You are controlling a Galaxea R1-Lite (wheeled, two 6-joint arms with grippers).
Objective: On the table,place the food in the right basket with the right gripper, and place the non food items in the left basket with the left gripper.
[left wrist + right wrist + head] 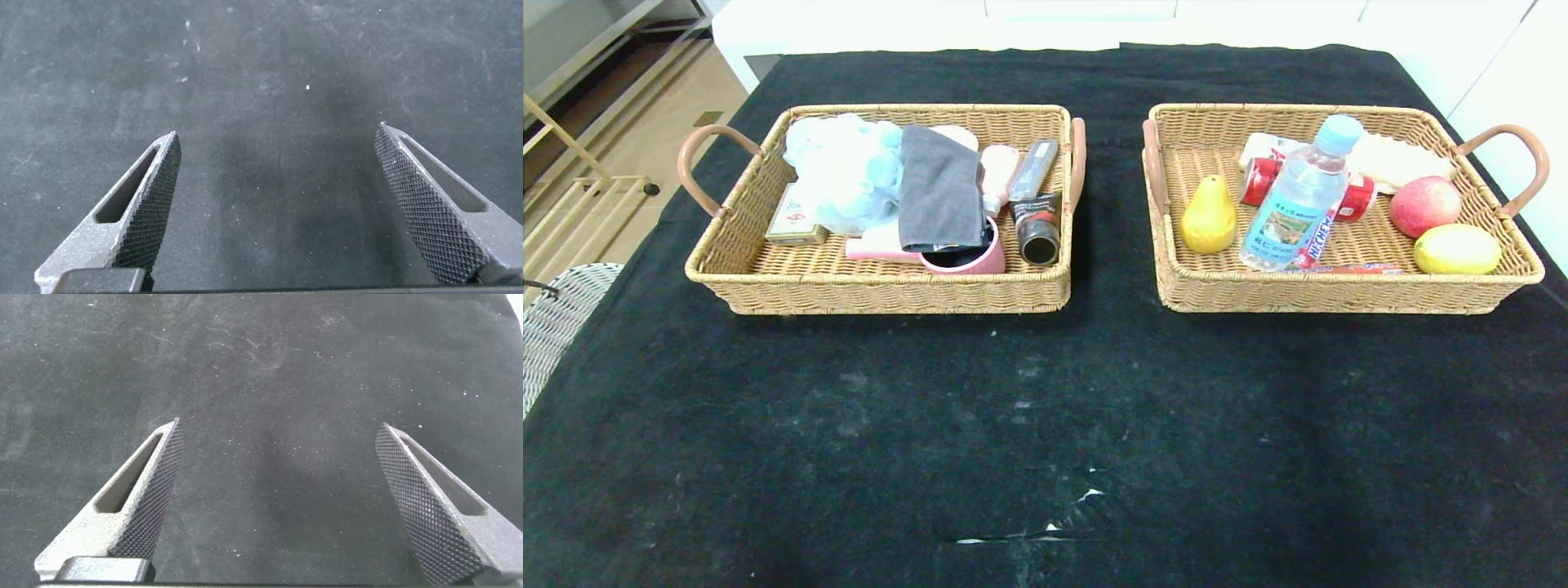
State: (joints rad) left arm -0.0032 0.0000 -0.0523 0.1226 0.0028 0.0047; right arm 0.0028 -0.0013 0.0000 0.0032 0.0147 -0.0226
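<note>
The left basket (768,282) holds the pale blue bath pouf (845,167), the grey towel (939,188), the pink squeeze tube (870,245) and the long translucent case (1033,170). The right basket (1339,294) holds the yellow pear (1209,216) and the water bottle (1298,200). Neither arm shows in the head view. My left gripper (278,139) is open and empty over bare black cloth (270,73). My right gripper (278,433) is open and empty over bare black cloth (270,376).
The left basket also holds a pink cup (968,260), a dark jar (1039,237) and a small box (796,220). The right basket also holds a red can (1266,175), an apple (1425,204), a lemon (1456,249) and a pale packet (1401,159). A white wicker chair (556,314) stands at the table's left.
</note>
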